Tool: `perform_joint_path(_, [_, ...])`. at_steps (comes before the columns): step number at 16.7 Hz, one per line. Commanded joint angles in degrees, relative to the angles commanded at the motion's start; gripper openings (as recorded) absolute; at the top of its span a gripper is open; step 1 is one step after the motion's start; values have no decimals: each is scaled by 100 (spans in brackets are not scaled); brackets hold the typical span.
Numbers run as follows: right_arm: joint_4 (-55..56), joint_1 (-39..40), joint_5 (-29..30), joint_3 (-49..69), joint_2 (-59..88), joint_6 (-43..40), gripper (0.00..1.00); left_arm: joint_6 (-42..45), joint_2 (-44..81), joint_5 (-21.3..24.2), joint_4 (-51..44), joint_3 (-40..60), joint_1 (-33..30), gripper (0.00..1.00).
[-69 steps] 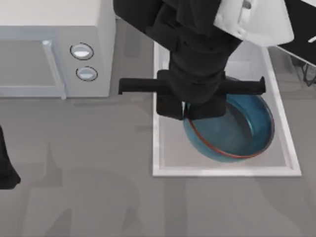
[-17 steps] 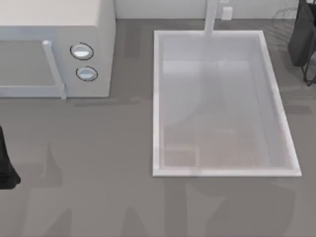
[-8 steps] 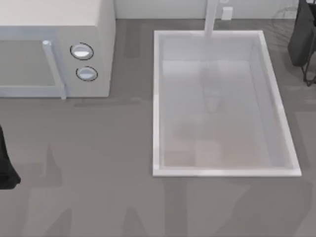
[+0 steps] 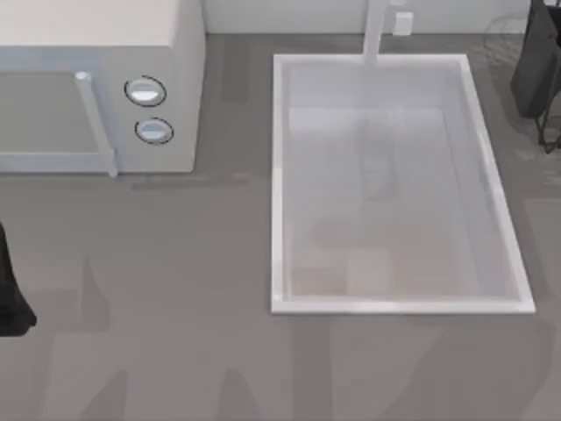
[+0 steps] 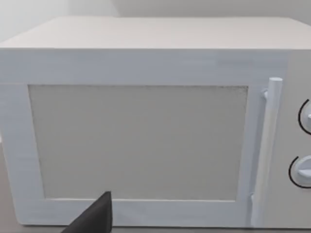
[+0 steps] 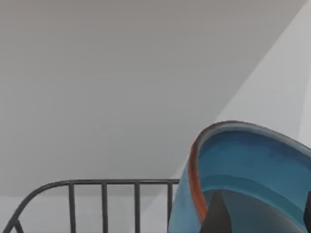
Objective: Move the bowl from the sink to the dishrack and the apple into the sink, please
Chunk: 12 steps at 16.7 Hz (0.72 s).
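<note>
From above, the sink (image 4: 279,175) lay right of centre on the grey table (image 4: 175,351), its white rim raised around a bare basin, with the faucet post (image 4: 375,31) standing at its far edge. The white microwave (image 4: 96,88) sat at the table's left, its two knobs (image 4: 145,91) facing the sink and its bar handle (image 4: 96,123) just beside them.

My right arm (image 4: 536,61) was out of the top view; the dark mass at the far right edge was part of the dishrack (image 4: 550,140), by its thin wires. Through the right wrist camera, the blue bowl (image 6: 252,165) with its red rim hung tilted close to the lens, a dark fingertip (image 6: 216,216) of the right gripper (image 6: 262,218) set inside its wall. The gripper appeared clamped on the bowl's rim, though the second finger barely showed at the frame's edge. Beside the bowl, the curved grey wire and upright bars of the dishrack (image 6: 104,194) stood against the pale wall.

My left arm (image 4: 10,289) sat parked at the table's left edge. Its wrist camera faced the microwave door (image 5: 138,141), with one dark fingertip (image 5: 95,218) in view; I could not tell how its jaws stood.
</note>
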Motion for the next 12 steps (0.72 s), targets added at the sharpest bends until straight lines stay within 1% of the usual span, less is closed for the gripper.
perform_joint_path(5, [0, 0, 0, 0, 0, 0, 98, 0, 0, 0, 0, 0, 0, 100])
perform_joint_path(6, [0, 0, 0, 0, 0, 0, 100, 0, 0, 0, 0, 0, 0, 100])
perform_joint_path(12, [0, 0, 0, 0, 0, 0, 100, 0, 0, 0, 0, 0, 0, 100])
